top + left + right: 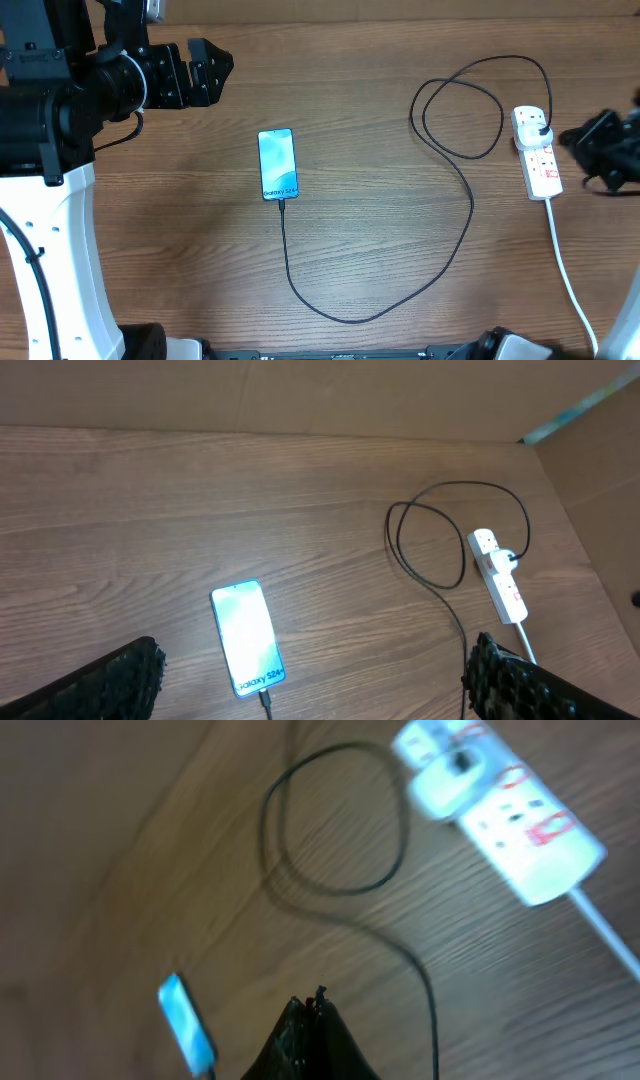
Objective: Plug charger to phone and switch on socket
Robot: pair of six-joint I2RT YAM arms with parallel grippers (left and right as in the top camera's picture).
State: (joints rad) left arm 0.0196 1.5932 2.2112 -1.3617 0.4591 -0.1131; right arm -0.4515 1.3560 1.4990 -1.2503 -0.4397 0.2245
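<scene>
The phone lies mid-table, screen lit light blue, with the charger's connector in its near end. It also shows in the left wrist view and the right wrist view. The charger cable runs from the phone in a wide curve and a loop to its white plug in the socket, a white power strip at the right, which also shows in both wrist views. My left gripper is open and empty at the far left, away from the phone. My right gripper is shut and empty, beside the socket's right side.
The power strip's thick white cord runs toward the table's front right edge. A cardboard wall stands behind the table's far edge.
</scene>
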